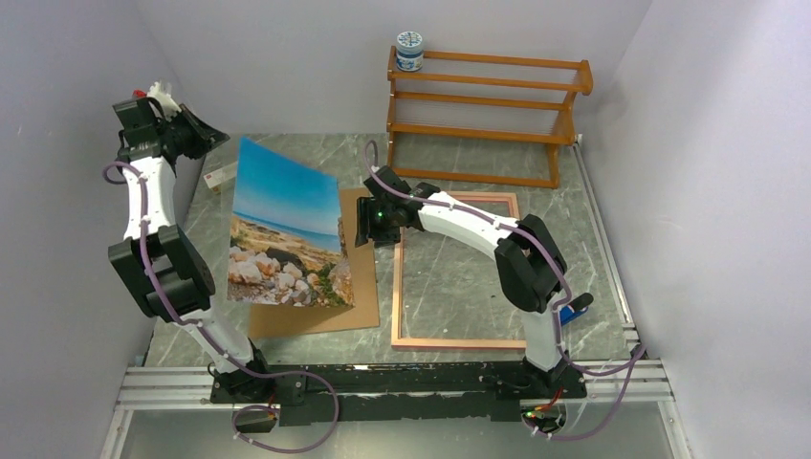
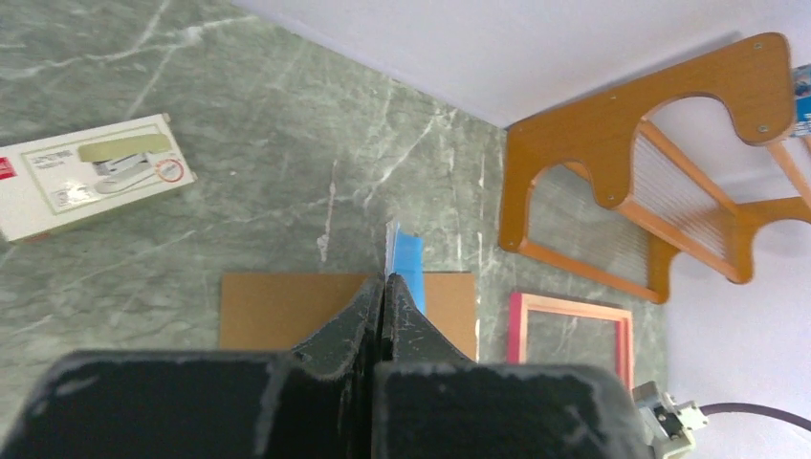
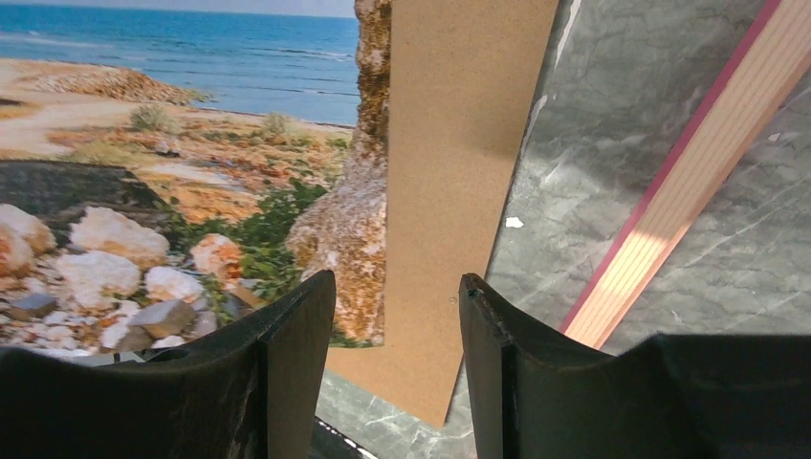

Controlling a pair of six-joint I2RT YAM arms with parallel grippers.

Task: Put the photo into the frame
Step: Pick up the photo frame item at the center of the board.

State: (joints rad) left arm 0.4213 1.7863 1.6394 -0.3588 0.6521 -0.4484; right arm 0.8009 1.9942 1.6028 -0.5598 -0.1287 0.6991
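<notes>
photo (image 1: pixel 287 229) held up, left of the frame (image 1: pixel 457 342): the glossy seashore print of white rocks, blue sea and deep blue sky hangs tilted with its picture side to the overhead camera. the left gripper (image 2: pixel 384 282) has its jaws pressed together on the print's thin upper edge, which shows as a blue-and-white sliver in the left wrist view. beneath the print, just left of the frame, a flat brown fibreboard panel (image 1: pixel 316 320) with a matte, grainy face lies on the grey-green marbled tabletop (image 1: pixel 593 268). the right gripper (image 3: pixel 397 287) hangs between the print and the frame, over the panel's right edge, its jaws apart with nothing between them. the thin rectangular frame lies flat on the tabletop, pale wood-coloured side up, with pink along its edge and the marbled surface visible through its middle. behind the frame stands an orange-brown wooden rack (image 1: pixel 488 105) with slatted shelves, and a small blue-and-white jar (image 1: pixel 409 51) sits on its top left end. far to the frame's left, a white stapler box (image 2: pixel 91 172) lies flat.
</notes>
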